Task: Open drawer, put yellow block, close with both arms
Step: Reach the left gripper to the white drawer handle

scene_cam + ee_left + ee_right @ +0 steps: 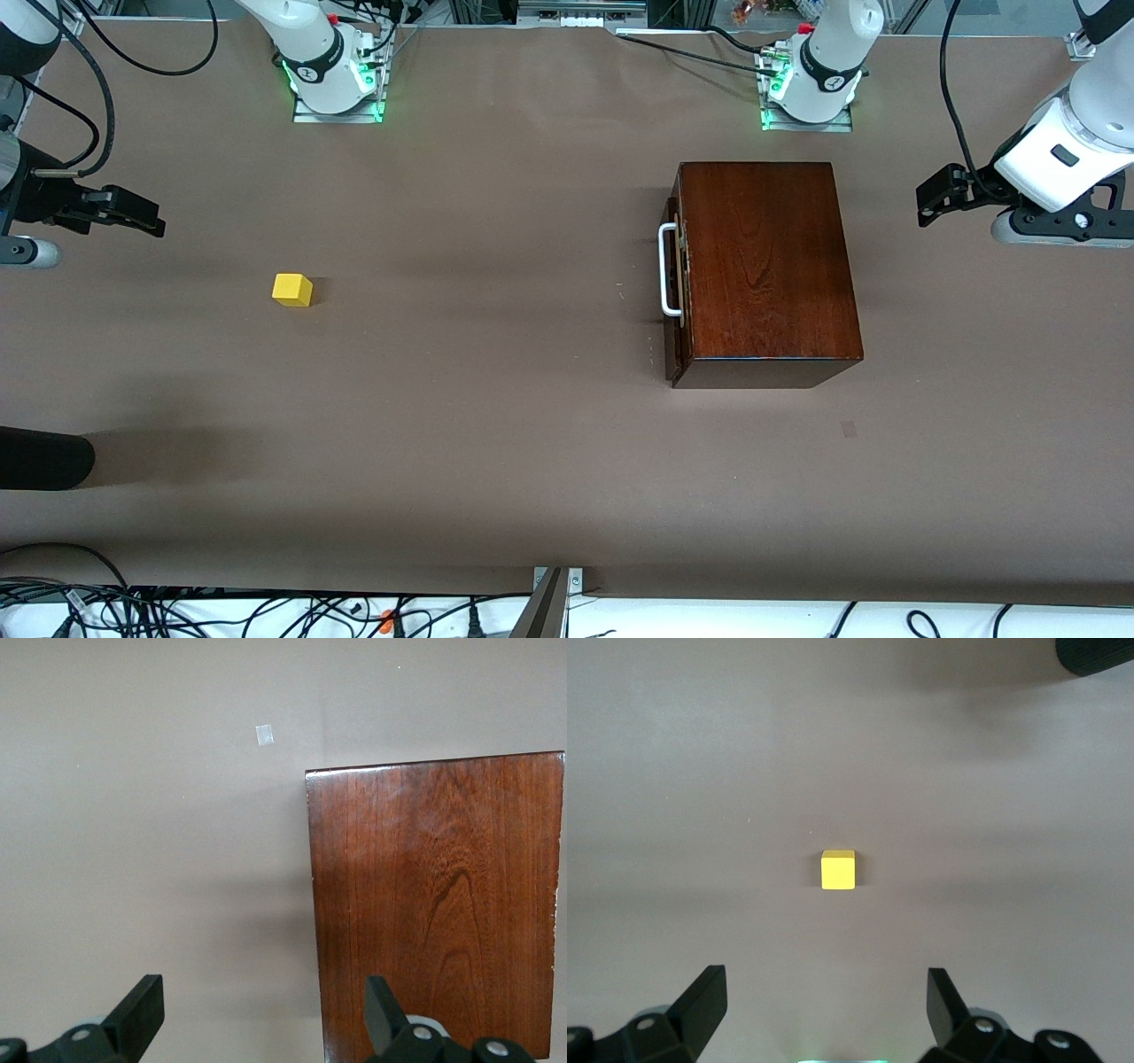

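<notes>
The yellow block (292, 290) (838, 869) lies alone on the brown table toward the right arm's end. My right gripper (146, 220) (824, 1003) hovers open over the table edge at that end, apart from the block, with nothing between its fingers. The dark wooden box (762, 261) (438, 904) stands toward the left arm's end. Its drawer (677, 292) is shut, and the white handle (669, 270) faces the block. My left gripper (930, 202) (263, 1014) hangs open and empty over the table beside the box, on the side away from the handle.
A black rounded object (44, 458) (1099, 654) pokes in over the table at the right arm's end, nearer to the front camera than the block. A small pale patch (849, 429) (264, 734) marks the table near the box. Cables (266, 611) lie along the front edge.
</notes>
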`<state>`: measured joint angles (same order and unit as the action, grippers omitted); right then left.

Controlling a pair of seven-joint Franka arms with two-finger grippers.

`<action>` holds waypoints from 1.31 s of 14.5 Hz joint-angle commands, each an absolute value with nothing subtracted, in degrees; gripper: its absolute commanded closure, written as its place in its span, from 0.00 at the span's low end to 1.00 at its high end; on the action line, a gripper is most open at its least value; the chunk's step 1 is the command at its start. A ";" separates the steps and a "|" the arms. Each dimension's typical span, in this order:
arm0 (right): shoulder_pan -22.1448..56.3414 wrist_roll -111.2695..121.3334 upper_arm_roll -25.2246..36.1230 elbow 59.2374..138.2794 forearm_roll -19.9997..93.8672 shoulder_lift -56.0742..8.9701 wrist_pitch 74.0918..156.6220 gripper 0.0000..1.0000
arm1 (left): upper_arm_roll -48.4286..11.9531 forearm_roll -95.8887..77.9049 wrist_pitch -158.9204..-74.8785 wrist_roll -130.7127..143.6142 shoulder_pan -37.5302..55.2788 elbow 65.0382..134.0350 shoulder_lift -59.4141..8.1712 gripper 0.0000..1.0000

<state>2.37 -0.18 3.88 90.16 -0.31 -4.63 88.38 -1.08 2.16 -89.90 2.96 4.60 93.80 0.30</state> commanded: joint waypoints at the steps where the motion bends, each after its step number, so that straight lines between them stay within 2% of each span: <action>1: 1.49 -0.79 3.16 88.68 -0.09 -5.27 87.80 0.00 | -1.14 1.41 -88.07 2.55 4.39 91.85 -0.53 0.00; 14: 1.49 -0.79 3.16 88.59 -0.09 -5.27 87.80 0.00 | -2.55 1.49 -84.91 3.16 4.92 91.85 -0.61 0.00; 19: 1.49 -0.79 3.16 88.59 -0.09 -5.27 87.80 0.00 | -7.99 1.32 -82.71 3.25 5.27 91.93 -3.42 0.00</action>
<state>2.37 -0.18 3.88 90.16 -0.31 -4.63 88.38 -5.81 2.14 -84.05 2.99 5.00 93.77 -0.78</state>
